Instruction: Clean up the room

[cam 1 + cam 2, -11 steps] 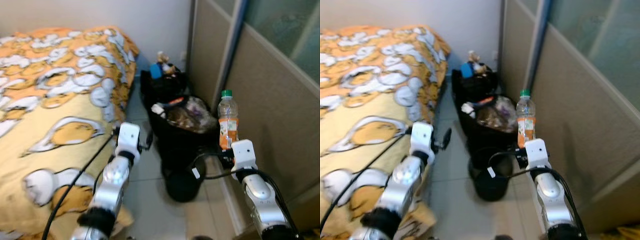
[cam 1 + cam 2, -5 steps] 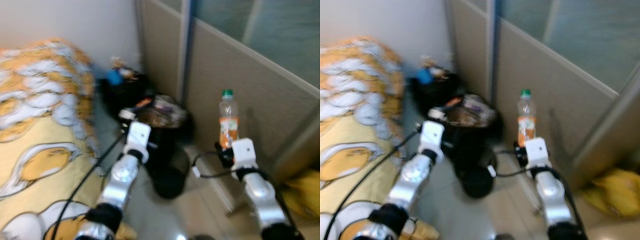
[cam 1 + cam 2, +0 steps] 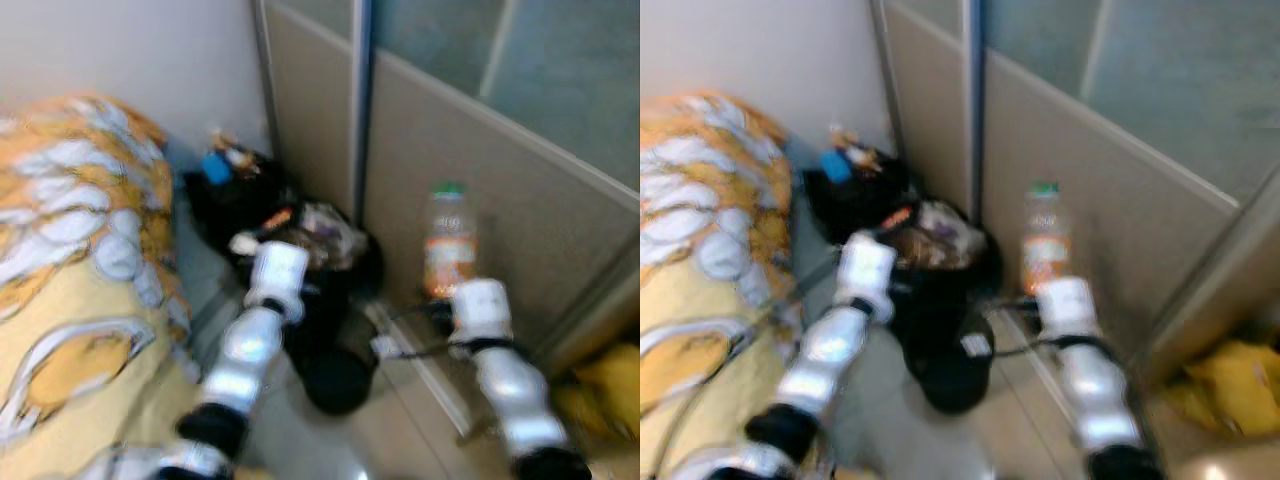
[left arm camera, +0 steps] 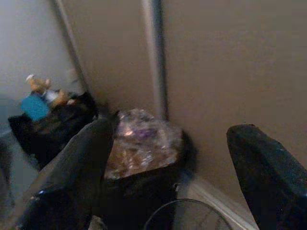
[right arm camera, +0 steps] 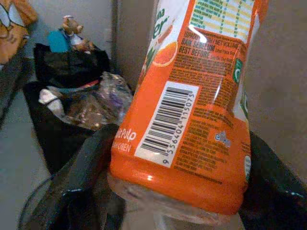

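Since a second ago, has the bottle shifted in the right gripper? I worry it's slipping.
Cannot tell. The bottle sits upright in the right gripper, just above the wrist as before, but the head views are blurred and the camera has turned.

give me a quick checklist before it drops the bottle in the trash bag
1. Bottle held: ok. The right pincer is shut on the orange-label bottle, fingers on both sides.
2. Bottle upright: ok. It stands upright above the right pincer, green cap on top.
3. Bottle over the trash bag: not ok. The black trash bag lies to the robot's left of the bottle.
4. Room in the bag: cannot tell. It looks heaped with clear wrapping.
5. Left pincer clear: ok. The left pincer is open and holds nothing.
6. View steady: not ok. The head views are blurred.
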Tool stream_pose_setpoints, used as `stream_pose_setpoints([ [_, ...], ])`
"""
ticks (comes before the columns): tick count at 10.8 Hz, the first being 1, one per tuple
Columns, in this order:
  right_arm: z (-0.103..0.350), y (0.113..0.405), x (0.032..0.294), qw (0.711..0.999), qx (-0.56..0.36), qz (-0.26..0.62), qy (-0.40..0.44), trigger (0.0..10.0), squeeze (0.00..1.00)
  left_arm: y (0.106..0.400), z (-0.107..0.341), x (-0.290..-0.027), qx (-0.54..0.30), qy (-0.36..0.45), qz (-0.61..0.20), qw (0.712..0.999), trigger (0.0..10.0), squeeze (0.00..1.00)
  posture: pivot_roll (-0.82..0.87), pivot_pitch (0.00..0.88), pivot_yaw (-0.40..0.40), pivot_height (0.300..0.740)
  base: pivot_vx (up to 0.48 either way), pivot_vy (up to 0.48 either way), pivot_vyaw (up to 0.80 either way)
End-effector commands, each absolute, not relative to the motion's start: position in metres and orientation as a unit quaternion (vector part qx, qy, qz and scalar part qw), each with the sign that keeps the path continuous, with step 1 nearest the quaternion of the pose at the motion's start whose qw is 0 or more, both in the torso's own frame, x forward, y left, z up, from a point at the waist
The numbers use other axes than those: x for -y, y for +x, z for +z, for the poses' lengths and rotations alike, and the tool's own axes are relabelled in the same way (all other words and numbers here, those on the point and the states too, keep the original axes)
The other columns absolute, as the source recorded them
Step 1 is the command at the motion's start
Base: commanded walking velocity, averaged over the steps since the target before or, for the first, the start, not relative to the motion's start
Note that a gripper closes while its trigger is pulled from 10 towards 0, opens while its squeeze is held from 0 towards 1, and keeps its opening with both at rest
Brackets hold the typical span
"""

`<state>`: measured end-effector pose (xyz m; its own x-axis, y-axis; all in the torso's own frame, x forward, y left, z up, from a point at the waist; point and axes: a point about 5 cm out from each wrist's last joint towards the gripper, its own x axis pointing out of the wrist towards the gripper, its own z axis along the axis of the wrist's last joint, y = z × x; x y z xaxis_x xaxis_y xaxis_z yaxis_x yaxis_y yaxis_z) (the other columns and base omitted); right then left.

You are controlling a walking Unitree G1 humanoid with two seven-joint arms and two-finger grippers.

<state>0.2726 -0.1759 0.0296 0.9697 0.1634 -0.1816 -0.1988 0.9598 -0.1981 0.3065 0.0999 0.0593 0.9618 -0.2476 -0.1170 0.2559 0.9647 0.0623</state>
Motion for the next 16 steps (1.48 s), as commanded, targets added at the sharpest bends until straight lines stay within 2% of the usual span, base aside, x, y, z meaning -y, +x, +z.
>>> stream_pose_setpoints([
  [1,0.034,0.274,0.188,0.987,-0.073,0.077,-0.12,0.0,0.0,0.307,0.06,-0.09,-0.052,0.031,-0.139,0.988,10.0,0.0,-0.25,0.0,0.076,0.736,0.431,0.0,0.0],
  [4,0.033,0.274,0.188,0.986,-0.074,0.082,-0.122,0.0,0.0,0.31,0.062,-0.092,-0.047,0.032,-0.128,0.99,10.0,0.0,-0.25,0.0,0.073,0.736,0.48,0.0,0.0],
  [8,0.032,0.274,0.18,0.985,-0.076,0.104,-0.114,0.0,0.0,0.313,0.061,-0.1,-0.05,0.039,-0.104,0.993,10.0,0.0,-0.25,0.0,0.079,0.736,0.0,0.0,0.0],
  [11,0.029,0.274,0.175,0.984,-0.084,0.113,-0.11,0.0,0.0,0.318,0.063,-0.105,-0.052,0.048,-0.1,0.992,10.0,0.0,-0.25,0.0,0.083,0.736,0.0,0.445,-0.78],
  [12,0.028,0.274,0.175,0.984,-0.087,0.111,-0.104,0.0,0.0,0.321,0.063,-0.107,-0.055,0.058,-0.085,0.993,10.0,0.0,-0.25,0.0,0.083,0.736,0.0,0.0,-0.8],
  [13,0.018,0.276,0.169,0.985,-0.128,0.104,-0.057,0.0,0.0,0.322,0.062,-0.107,-0.06,0.051,-0.082,0.993,10.0,0.0,-0.25,0.0,0.085,0.736,0.0,0.0,0.0],
  [14,-0.003,0.275,0.156,0.973,-0.209,0.094,0.011,0.0,0.0,0.322,0.061,-0.107,-0.065,0.057,-0.091,0.992,10.0,0.0,-0.23,0.0,0.099,0.736,0.0,0.0,0.0],
  [16,-0.013,0.275,0.145,0.962,-0.253,0.095,0.027,0.0,0.0,0.321,0.062,-0.112,-0.064,0.064,-0.095,0.991,10.0,0.0,-0.21,0.0,0.115,0.736,0.0,0.0,0.0],
])
